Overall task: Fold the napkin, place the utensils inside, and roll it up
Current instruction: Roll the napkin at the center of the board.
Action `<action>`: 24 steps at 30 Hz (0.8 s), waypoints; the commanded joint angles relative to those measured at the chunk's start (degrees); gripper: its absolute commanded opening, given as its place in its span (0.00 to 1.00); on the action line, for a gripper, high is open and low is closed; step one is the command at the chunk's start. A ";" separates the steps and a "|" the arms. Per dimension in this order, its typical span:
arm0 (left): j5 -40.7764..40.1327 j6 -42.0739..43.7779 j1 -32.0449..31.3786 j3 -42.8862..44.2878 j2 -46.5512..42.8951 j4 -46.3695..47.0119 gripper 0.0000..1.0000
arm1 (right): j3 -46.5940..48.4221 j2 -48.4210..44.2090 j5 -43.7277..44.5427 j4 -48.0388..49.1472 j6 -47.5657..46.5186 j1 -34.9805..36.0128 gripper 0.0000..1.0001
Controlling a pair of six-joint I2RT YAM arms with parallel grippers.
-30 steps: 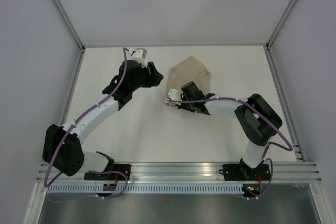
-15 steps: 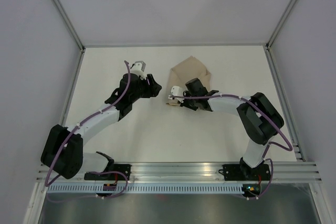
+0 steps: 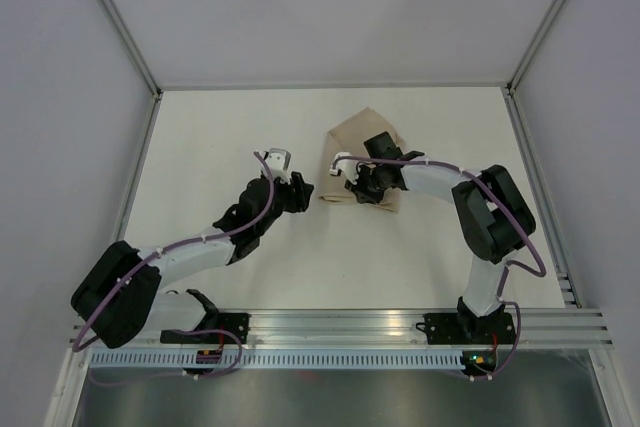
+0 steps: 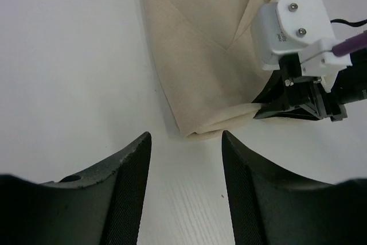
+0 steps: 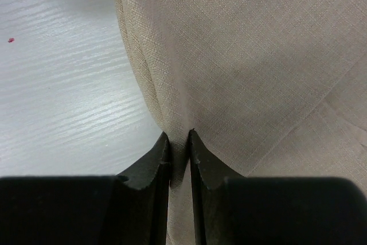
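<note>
The beige napkin (image 3: 362, 137) lies folded on the white table, toward the back centre. My right gripper (image 3: 354, 190) is shut on a pinched fold at the napkin's near edge; in the right wrist view the cloth (image 5: 252, 50) fills the middle and right of the frame and the gripper (image 5: 179, 140) clamps a ridge of it. My left gripper (image 3: 300, 191) is open and empty, just left of the napkin's near corner. In the left wrist view the gripper (image 4: 184, 142) hovers above bare table, short of the napkin's folded edge (image 4: 212, 125). The fork is hidden.
The white table (image 3: 220, 137) is walled by grey panels with metal corner posts (image 3: 120, 27). The right arm's white camera mount (image 4: 295, 27) sits over the napkin's right side in the left wrist view. The arms' base rail (image 3: 340, 332) runs along the near edge.
My left gripper has moved from the back left down and rightward, close to the napkin's near corner. My right gripper has stayed at the napkin's near edge, still pinching cloth.
</note>
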 commanded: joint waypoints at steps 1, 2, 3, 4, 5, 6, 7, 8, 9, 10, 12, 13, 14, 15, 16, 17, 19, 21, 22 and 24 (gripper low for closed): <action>-2.85 7.56 -0.87 -1.65 1.01 11.44 0.57 | 1.33 4.61 -5.47 -13.38 -1.43 -1.83 0.06; -1.88 9.14 -1.31 -2.44 1.36 12.77 0.57 | 1.86 5.49 -6.43 -14.95 -1.95 -2.53 0.06; 0.65 12.72 -1.57 -2.88 1.54 14.70 0.58 | 2.57 5.93 -6.88 -15.83 -2.22 -2.80 0.06; 2.24 14.76 -1.84 -3.32 1.89 18.63 0.59 | 3.27 6.46 -7.49 -16.71 -2.57 -3.15 0.06; 3.65 16.61 -2.01 -3.85 2.33 20.41 0.61 | 4.41 7.42 -7.93 -18.03 -2.84 -3.67 0.06; 6.71 20.10 -2.45 -3.68 3.72 21.65 0.62 | 4.94 7.86 -8.63 -18.74 -3.27 -4.03 0.06; 8.13 22.58 -2.63 -2.98 4.61 22.71 0.66 | 6.08 8.39 -8.99 -19.35 -3.54 -4.21 0.05; 9.28 24.51 -3.41 -2.45 5.83 24.46 0.67 | 6.70 9.44 -9.34 -20.58 -3.72 -4.64 0.05; 10.42 28.71 -4.03 -1.66 8.02 24.56 0.68 | 7.23 9.97 -9.78 -21.11 -4.07 -4.82 0.05; 10.69 30.67 -4.47 0.35 9.17 24.22 0.68 | 8.36 10.94 -10.39 -21.73 -4.24 -5.08 0.05; 13.59 34.98 -5.44 2.64 12.24 21.41 0.68 | 9.16 11.64 -11.27 -23.05 -4.59 -5.44 0.05; 14.29 36.38 -5.88 4.74 13.05 20.44 0.68 | 9.77 12.34 -11.45 -23.31 -4.60 -5.61 0.05; 15.08 37.70 -6.75 5.89 13.84 19.21 0.68 | 10.13 12.79 -11.62 -23.84 -4.60 -5.70 0.05; 15.96 40.94 -7.20 7.04 14.89 15.72 0.68 | 10.39 13.05 -11.80 -24.02 -4.77 -5.79 0.04; 15.88 42.71 -7.81 9.40 16.73 14.03 0.68 | 11.09 13.66 -12.41 -24.37 -4.95 -5.96 0.04; 15.19 46.38 -9.12 10.38 17.70 10.88 0.68 | 11.53 14.10 -12.77 -25.24 -5.04 -6.23 0.04; 14.57 49.57 -10.45 12.49 20.07 9.28 0.68 | 13.11 15.33 -13.56 -26.99 -5.65 -6.58 0.04; 14.56 52.74 -11.24 14.68 21.22 6.65 0.68 | 14.08 16.13 -14.09 -27.62 -5.91 -6.84 0.04; 15.00 53.44 -11.42 15.30 22.53 5.76 0.68 | 14.26 16.30 -14.09 -28.14 -6.18 -7.02 0.04; 15.62 55.73 -11.51 17.06 24.03 3.05 0.68 | 14.52 16.57 -14.09 -28.50 -6.53 -7.11 0.04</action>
